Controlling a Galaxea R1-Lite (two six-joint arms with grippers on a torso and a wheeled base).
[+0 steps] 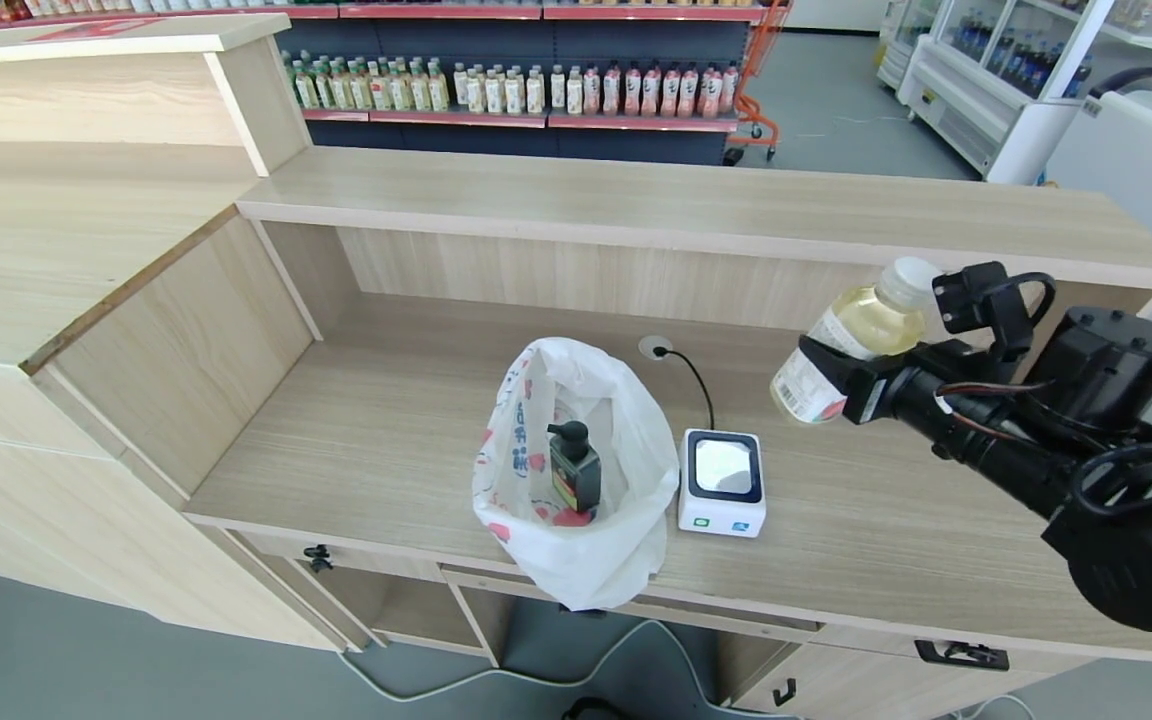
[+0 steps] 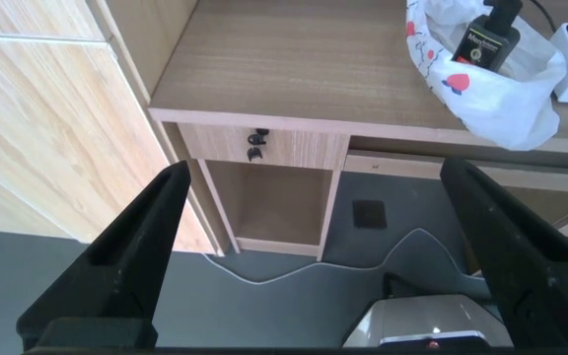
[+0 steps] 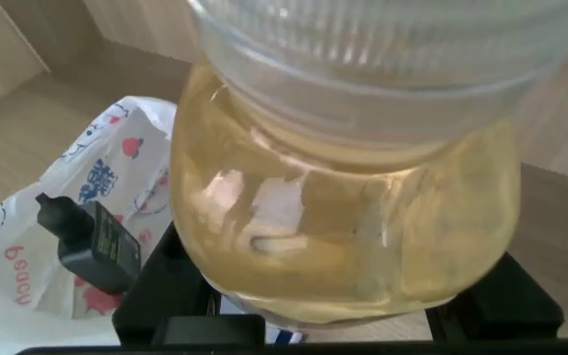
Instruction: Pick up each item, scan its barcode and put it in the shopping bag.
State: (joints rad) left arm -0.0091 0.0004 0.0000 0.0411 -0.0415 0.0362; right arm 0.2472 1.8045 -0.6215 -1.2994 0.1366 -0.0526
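Head view. My right gripper (image 1: 841,382) is clamped around the lower half of a clear plastic bottle (image 1: 871,320). The bottle is tilted, held in the air above the right part of the bench (image 1: 386,430) and not touching it. Its liquid is pale yellow, its screw cap white, and a white paper label wraps the lower body. The shopping bag (image 1: 576,545) stands open near the bench's front edge. It is thin, crinkled white plastic with red and blue print. A black pump bottle (image 1: 575,468) stands upright inside it. Just beside the bag sits a white, boxy scanner (image 1: 722,482) with a glossy dark-framed window. A black cable (image 1: 698,388) runs from it to a round port.

Left wrist view. My left gripper (image 2: 328,256) is spread wide and holds nothing. It hangs in front of the bench's front edge, over grey floor. The bench top has a pale wood grain.

Right wrist view. The bottle's rounded, ribbed shoulder is close up, transparent, with the yellow liquid inside. The bag (image 3: 57,227) and the pump bottle (image 3: 92,247) lie beyond it.
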